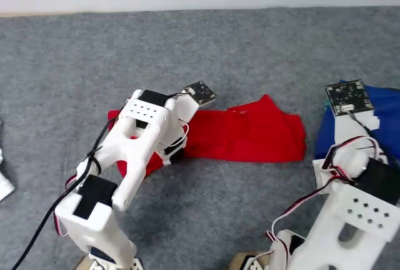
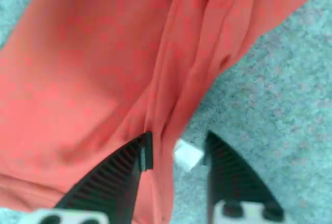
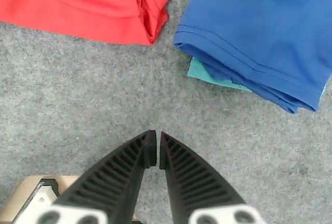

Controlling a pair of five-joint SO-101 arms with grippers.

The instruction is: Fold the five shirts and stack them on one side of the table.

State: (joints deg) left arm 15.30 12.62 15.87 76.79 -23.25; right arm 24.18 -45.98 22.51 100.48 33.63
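"Lying across the middle of the desk [image 1: 250,51], the red shirt [image 1: 250,135] looks part-folded to me. Is it?" asks one.

"I judge so. Its right end is doubled over with layered hems, while the left end runs under the arm. That suggests a fold half made."

"And the left end effector [image 2: 177,142]?"

"Open, with a moderate gap. It sits right at the shirt's long edge: one finger over the red cloth, the other over bare desk, and a small white tag [image 2: 187,156] between them. I'd say it stands there to pinch that edge for the next fold, but nothing is clamped yet."

"The other one?"

"The right end effector [image 3: 157,142] is closed, fingertips all but touching, with nothing between them. It hangs over open desk, just short of both the red shirt and the blue shirt [image 3: 259,32]. Probably parked out of the way."

"So the blue one is the stack?"

"Likely. It lies folded at the right side with a teal shirt [image 3: 207,73] peeking out beneath, touching it. That fits a pile begun on that side."

"What can't you tell?"

"How many garments that pile holds, since the arm and the frame cut it off. The red shirt's left end is hidden too. A white scrap [image 1: 4,185] at the desk's left edge is cropped, and I cannot tell what it is."
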